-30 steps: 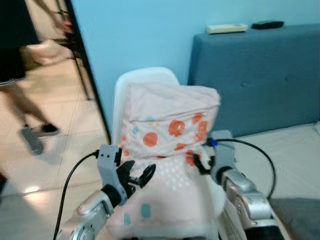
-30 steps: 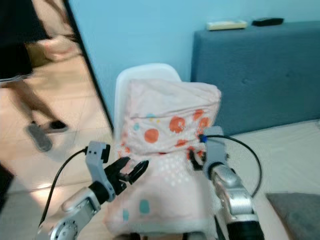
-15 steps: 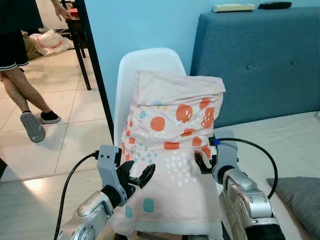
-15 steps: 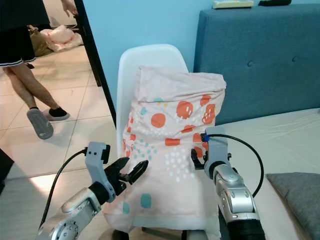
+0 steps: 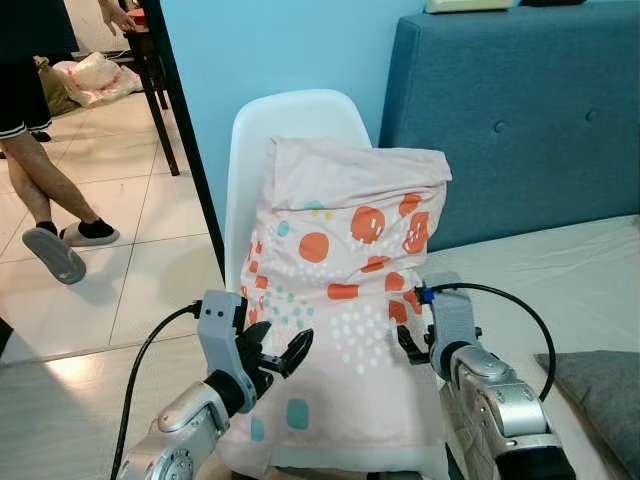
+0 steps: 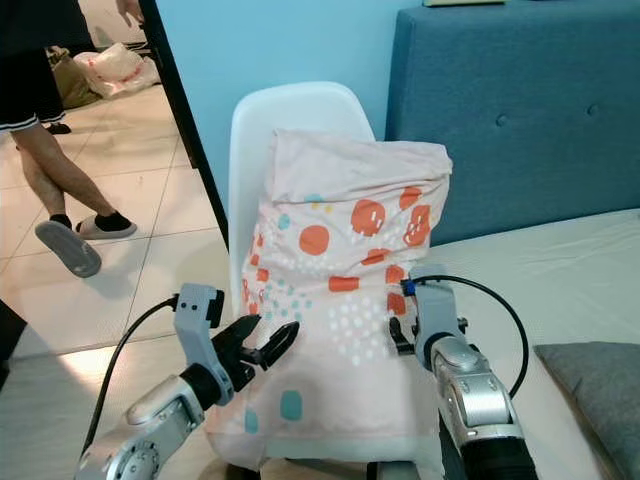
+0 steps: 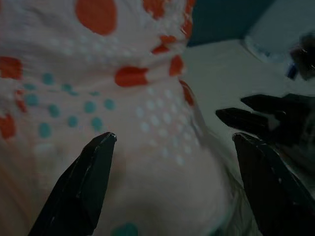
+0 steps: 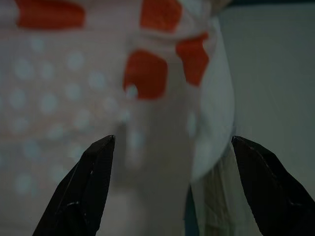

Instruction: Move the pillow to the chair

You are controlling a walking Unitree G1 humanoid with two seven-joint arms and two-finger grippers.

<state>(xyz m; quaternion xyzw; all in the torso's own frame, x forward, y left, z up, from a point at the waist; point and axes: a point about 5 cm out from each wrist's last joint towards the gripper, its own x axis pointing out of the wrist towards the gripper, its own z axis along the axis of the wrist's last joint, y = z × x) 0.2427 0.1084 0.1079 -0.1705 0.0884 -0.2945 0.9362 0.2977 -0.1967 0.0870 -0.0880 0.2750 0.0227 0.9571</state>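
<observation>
The pale pink cloth pillow with orange and teal spots [image 5: 340, 300] already stands on the white plastic chair [image 5: 290, 125], between your grippers. Left gripper [image 5: 272, 358] and right gripper [image 5: 412, 342] both gape empty beside it. Next, draw both arms clear without toppling it.

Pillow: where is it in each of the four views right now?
Left eye view: pillow centre, propped on the white chair.
Right eye view: centre, between left gripper and right gripper.
Left wrist view: dotted fabric across the frame, behind the open fingers.
Right wrist view: fabric close ahead, between open fingers.
Shared landmark: its orange spots.
</observation>
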